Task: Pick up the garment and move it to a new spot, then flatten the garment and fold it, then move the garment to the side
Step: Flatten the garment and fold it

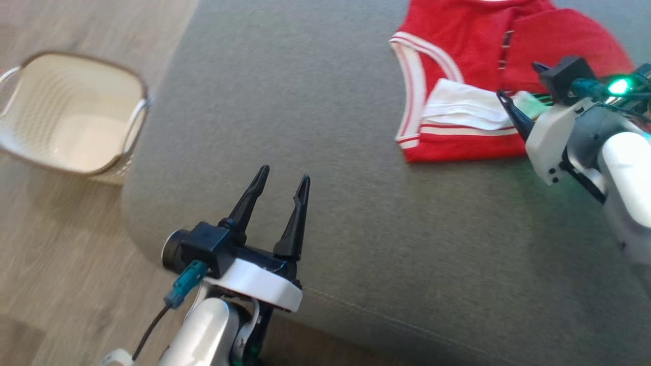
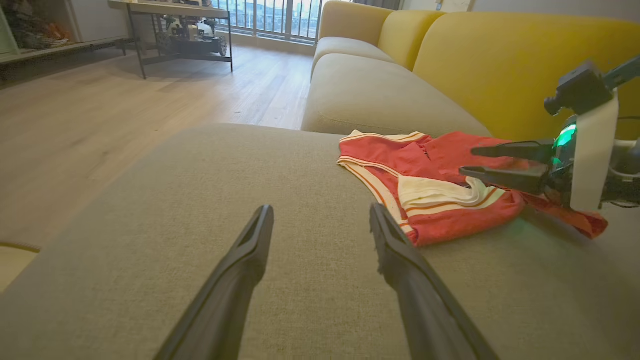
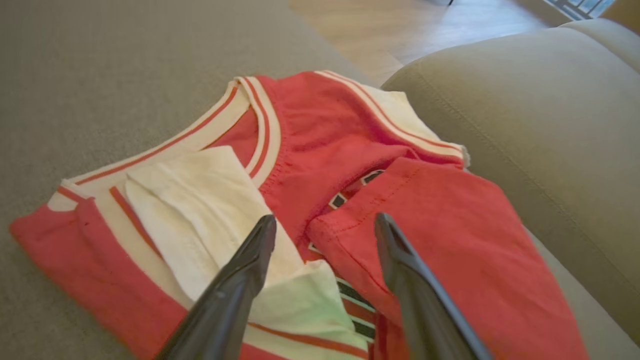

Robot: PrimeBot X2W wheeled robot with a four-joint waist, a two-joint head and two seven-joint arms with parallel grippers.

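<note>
Garment (image 1: 457,56), red with white trim, lies partly folded at the far right of the grey ottoman (image 1: 315,91) in the head view. My left gripper (image 1: 284,175) hovers at the near edge, fingers apart, with a basket (image 1: 66,101) on the floor to the left. In the left wrist view, my right gripper (image 2: 467,160) is over the garment, fingers apart. In the right wrist view, those fingers are spread just above the red and white folds.
</note>
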